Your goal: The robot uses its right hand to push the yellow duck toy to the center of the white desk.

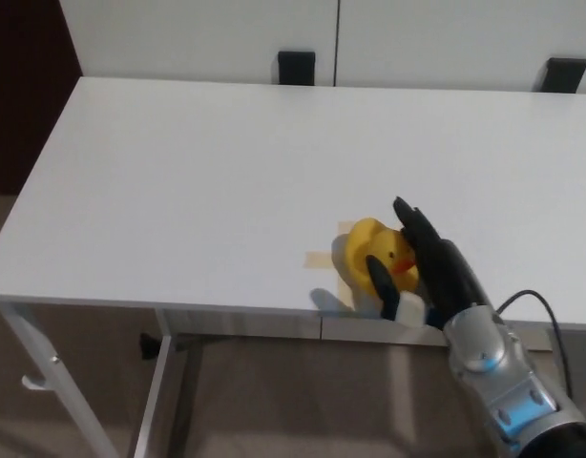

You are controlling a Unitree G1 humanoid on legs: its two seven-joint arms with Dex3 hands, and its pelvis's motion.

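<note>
The yellow duck toy (374,254) sits on the white desk (226,162) near its front edge, covering the right part of a tan tape cross (329,260). My right hand (425,269) presses against the duck's right side, fingers together and extended, thumb in front of the duck, holding nothing. The silver forearm (498,382) comes up from the lower right. My left hand does not show.
Two black blocks (297,68) (566,75) stand behind the desk's far edge against white cabinets. The desk's front edge lies just below the duck. White desk legs (45,382) and brown floor show underneath.
</note>
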